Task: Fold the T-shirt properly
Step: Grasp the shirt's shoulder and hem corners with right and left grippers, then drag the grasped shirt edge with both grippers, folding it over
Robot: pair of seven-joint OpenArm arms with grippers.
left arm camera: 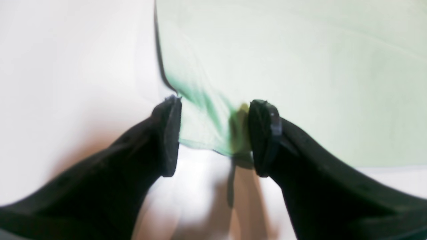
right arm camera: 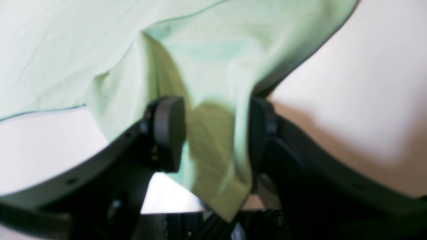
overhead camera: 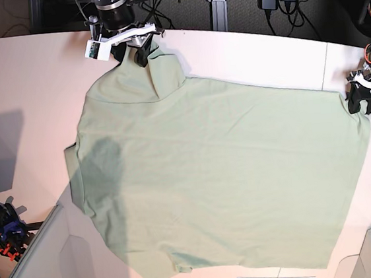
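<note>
T-shirt: pale mint-green, spread flat and broad over the middle of the white desk, reaching from near the left edge to the right edge. One narrow part runs up to the far edge; its lower hem lies near the front edge. A soft shadow darkens the cloth on its left part.

Left gripper: at the right edge of the desk in the base view, at the shirt's corner there. The jaws stand wide apart, and a wrinkled corner of the cloth lies between the black fingertips. Neither pad is plainly pressing it (the wrist view is blurred), so nothing is clearly held.

Right gripper: at the far edge of the desk, left of centre in the base view, on the narrow part of the shirt. A bunched fold hangs between its pads, draped against the right-hand pad and falling below it. The jaws stand partly apart; whether they pinch the fold I cannot tell.

Desk edge: black frame parts and cables show beyond the far edge.
</note>
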